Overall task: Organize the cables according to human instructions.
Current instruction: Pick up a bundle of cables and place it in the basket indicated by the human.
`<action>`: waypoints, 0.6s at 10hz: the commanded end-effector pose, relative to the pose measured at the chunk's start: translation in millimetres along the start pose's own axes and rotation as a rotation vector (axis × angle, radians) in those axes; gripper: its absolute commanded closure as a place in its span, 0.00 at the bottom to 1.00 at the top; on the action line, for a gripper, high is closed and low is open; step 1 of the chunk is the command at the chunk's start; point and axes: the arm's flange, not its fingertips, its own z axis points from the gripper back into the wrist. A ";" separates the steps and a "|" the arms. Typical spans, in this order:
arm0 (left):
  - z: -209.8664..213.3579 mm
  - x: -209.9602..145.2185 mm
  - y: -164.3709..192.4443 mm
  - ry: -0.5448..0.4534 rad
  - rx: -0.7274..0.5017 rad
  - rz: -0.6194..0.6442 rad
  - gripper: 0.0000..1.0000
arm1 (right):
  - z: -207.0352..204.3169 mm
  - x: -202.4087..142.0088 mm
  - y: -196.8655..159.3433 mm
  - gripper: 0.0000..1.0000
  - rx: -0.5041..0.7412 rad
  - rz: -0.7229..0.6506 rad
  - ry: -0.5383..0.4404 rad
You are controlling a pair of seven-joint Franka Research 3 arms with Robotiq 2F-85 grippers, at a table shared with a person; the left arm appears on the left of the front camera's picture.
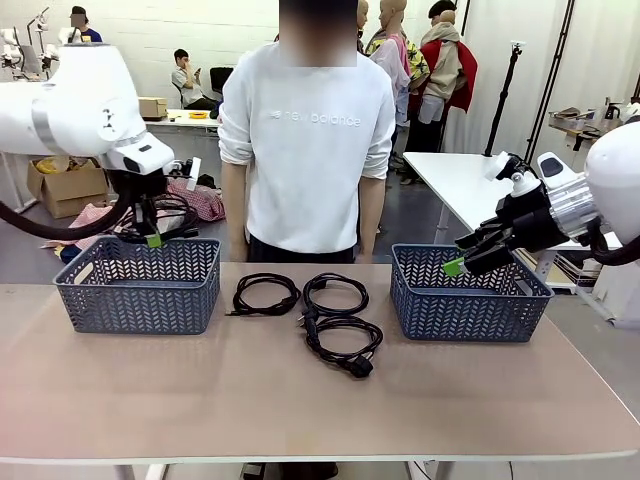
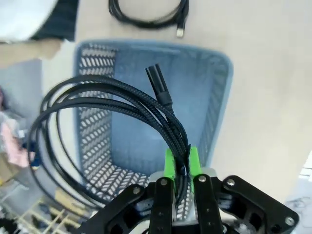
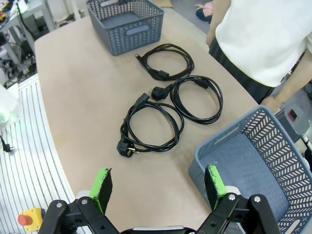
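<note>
A slate-blue plastic basket with herringbone-slotted walls (image 1: pixel 137 300) at frame left and its twin basket (image 1: pixel 465 312) at right sit on the plain tan tabletop (image 1: pixel 200 390), the thin coiled cords (image 1: pixel 357 366) are solid black, and the black right gripper (image 3: pixel 158 187) carries bright green pads (image 3: pixel 103 187).

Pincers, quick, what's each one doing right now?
Left pincer: closed, holding a coiled cable over the left basket.
Right pincer: open, holding nothing.
</note>
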 end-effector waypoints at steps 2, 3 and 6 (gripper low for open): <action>-27.6 -18.2 4.2 -0.010 -0.035 0.045 1.00 | -1.8 0.1 -3.6 0.00 0.016 0.018 -0.025; -36.8 -19.9 6.7 -0.011 -0.037 0.060 1.00 | -1.8 0.1 -3.6 0.00 0.016 0.018 -0.025; -55.6 -24.6 15.0 -0.054 -0.017 0.100 1.00 | -1.8 0.1 -3.6 0.00 0.016 0.018 -0.025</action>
